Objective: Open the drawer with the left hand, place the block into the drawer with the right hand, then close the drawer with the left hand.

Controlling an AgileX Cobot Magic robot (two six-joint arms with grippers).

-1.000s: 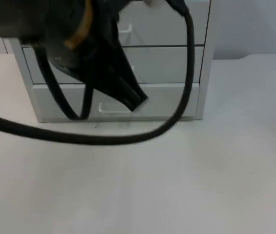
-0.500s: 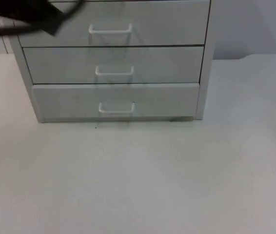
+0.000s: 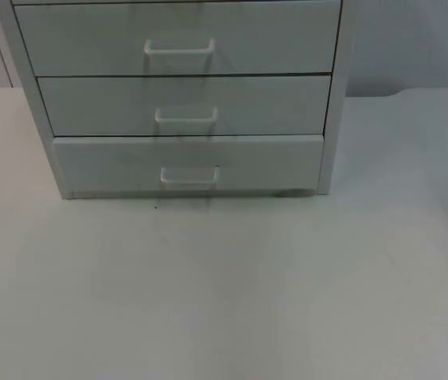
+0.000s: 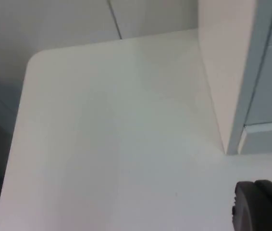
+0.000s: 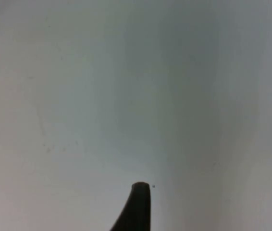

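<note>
White cabinet (image 3: 180,103) is sitting with all drawers shut, the left pincer (image 4: 261,207), fully shut, having withdrawn beside it — task looking finished.

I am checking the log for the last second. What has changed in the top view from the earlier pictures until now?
The left arm, which crossed in front of the drawer cabinet a second ago, has withdrawn toward the upper left and left the top view. All three drawers stayed shut, the bottom drawer included, and the cabinet did not move on the table.

Even, soft light, slightly dim. Faint shadow under the drawer cabinet (image 3: 180,111) front. No glare; table (image 3: 224,293) looks washed-out.
</note>
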